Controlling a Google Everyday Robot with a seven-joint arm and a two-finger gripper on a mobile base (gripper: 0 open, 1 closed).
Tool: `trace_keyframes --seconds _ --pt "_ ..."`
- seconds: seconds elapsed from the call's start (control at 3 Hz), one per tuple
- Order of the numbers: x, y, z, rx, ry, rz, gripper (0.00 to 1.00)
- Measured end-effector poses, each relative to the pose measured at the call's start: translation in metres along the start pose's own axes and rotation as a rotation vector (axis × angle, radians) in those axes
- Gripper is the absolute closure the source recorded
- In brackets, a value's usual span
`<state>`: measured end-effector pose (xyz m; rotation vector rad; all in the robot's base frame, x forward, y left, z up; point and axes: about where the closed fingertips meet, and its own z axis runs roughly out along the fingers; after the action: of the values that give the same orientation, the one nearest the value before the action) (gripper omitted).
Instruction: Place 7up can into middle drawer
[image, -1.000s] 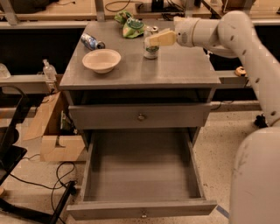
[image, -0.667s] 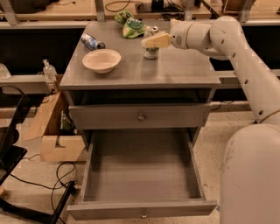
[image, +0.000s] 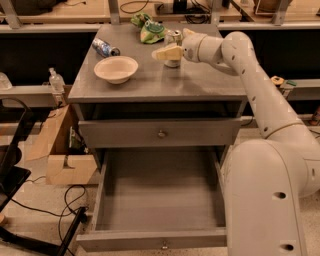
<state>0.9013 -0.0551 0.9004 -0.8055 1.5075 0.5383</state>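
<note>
gripper (image: 169, 47): held at the 7up can (image: 173, 37), low over the rear of the bench (image: 200, 82).
7up can: stood upright on the bench, just beside a green chip bag (image: 150, 29).
middle drawer (image: 160, 200): pulled out wide below a shut drawer (image: 125, 132), its grey floor exposed.
bowl (image: 116, 68): set on the left of the bench, well apart from the can; a blue can is laid behind it.
</note>
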Motion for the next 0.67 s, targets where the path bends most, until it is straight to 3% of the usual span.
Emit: trace_keyframes --seconds 0.33,0.67 --pt "0.0127 -0.0039 0.0196 0.015 -0.052 0.060 0.23" --pt "0.0135 -0.0008 0.0229 0.008 -0.049 0.059 0.54"
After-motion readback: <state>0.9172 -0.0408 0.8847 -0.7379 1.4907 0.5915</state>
